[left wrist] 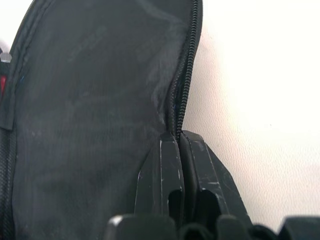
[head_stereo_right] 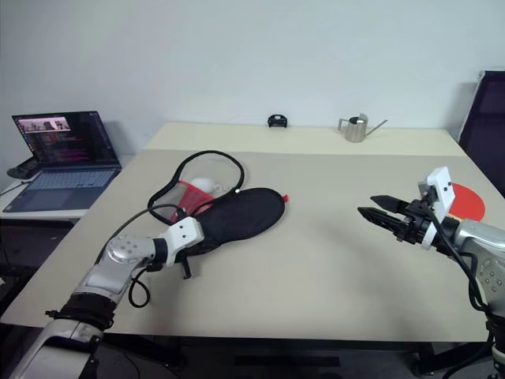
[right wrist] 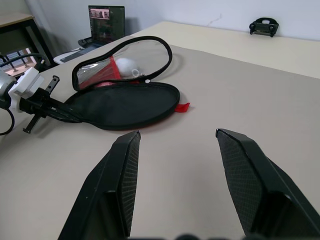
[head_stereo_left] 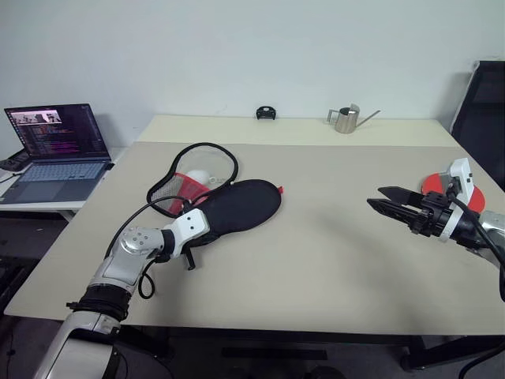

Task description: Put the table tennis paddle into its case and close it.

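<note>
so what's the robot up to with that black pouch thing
The robot is getting ready to pack a table tennis paddle. Its left gripper is shut on the zipper edge at the narrow end of the case, which lies on the table with one flap lifted open. The right gripper hangs open above the table, apart from the case. The table tennis paddle lies by the table's right edge, not yet picked up, so it is not in the case yet.

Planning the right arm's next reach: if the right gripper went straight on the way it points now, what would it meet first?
Probably the case, lying ahead beyond bare table; the right gripper is open, and depth is hard to judge.
</note>
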Robot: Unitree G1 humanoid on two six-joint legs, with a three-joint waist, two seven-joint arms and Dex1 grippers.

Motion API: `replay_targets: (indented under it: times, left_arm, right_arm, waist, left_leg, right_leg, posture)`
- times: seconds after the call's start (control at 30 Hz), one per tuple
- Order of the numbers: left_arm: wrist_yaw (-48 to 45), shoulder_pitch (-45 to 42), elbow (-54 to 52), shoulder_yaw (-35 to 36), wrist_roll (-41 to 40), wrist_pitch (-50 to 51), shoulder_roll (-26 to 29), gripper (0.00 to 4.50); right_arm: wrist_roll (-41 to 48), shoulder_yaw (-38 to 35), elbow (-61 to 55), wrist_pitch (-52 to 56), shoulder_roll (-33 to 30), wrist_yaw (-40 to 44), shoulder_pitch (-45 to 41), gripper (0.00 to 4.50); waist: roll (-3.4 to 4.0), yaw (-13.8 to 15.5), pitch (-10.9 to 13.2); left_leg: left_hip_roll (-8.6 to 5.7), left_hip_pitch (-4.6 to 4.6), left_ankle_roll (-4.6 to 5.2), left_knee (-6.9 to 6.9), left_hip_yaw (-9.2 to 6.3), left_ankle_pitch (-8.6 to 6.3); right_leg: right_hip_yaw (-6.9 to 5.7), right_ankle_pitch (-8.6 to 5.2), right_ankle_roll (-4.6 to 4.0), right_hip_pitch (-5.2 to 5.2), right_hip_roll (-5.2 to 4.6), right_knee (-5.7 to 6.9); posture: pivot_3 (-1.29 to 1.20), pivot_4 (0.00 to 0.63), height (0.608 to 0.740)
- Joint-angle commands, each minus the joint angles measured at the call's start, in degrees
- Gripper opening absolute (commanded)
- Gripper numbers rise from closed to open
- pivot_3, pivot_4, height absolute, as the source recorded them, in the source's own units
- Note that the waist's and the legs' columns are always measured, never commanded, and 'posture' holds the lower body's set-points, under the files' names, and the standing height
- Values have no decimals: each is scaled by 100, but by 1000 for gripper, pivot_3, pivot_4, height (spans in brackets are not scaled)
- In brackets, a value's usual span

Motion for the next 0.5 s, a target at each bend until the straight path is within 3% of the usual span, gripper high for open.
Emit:
replay_targets:
  times: [0.03, 0.27, 0.5]
  left_arm:
    - [252, 145, -518, -7, -115, 932, -363, 22]
    - [1277, -323, -942, 331, -495, 2619, -1754, 22]
    - [2005, -990, -515, 470, -599, 3117, -2834, 22]
  right_arm:
    - [71, -202, -171, -127, 9, -38, -32, 2686]
    - [78, -174, -195, -110, 25, -75, -44, 2686]
    - [113, -185, -258, -72, 29, -103, -45, 2686]
  waist:
    - [1, 16, 0]
    - [1, 261, 0]
    - [-21, 186, 13]
  left_leg:
    - [0, -1, 0, 0, -1, 0]
    - [-27, -8, 5, 12, -40, 4]
    - [-32, -39, 9, 13, -37, 7]
  right_leg:
    - [-1, 0, 0, 1, -1, -1]
    - [-40, 0, 3, 26, -22, -12]
    - [-38, 5, 13, 5, -25, -29]
  posture:
    - [0, 150, 740]
    - [0, 150, 740]
    - [0, 150, 740]
